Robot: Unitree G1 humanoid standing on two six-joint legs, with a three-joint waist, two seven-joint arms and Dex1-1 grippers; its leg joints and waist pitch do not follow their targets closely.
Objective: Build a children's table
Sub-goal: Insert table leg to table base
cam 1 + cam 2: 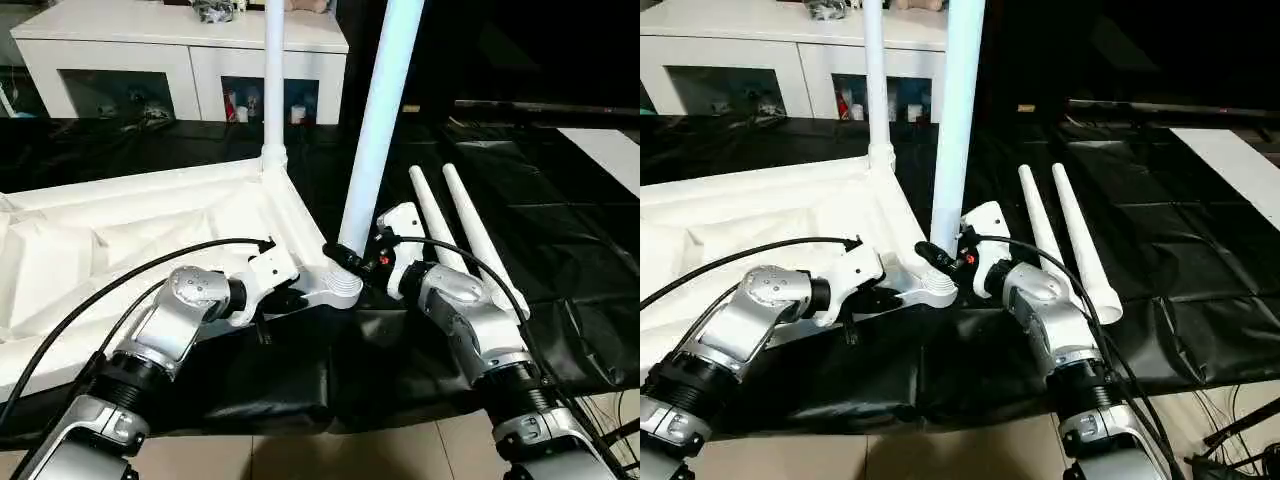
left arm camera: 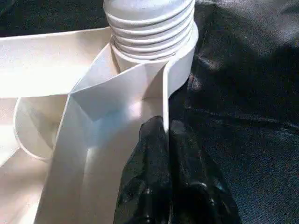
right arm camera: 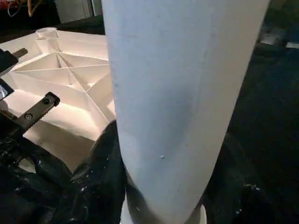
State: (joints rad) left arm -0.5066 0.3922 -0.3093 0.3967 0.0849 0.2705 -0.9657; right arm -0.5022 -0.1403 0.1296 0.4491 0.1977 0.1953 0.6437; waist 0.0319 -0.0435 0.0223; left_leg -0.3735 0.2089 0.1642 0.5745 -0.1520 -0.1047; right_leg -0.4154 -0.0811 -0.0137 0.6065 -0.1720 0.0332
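One leg upright, slightly tilted.

Work surface: covered in glossy black sheeting, creased. Lying directly on it: white table top, ribbed underside up; two loose white tapered legs, side by side, just beside the top.

Two loose legs lie right of the tabletop — cabinet behind.

Upturned white tabletop, two legs upright, two spare legs alongside.
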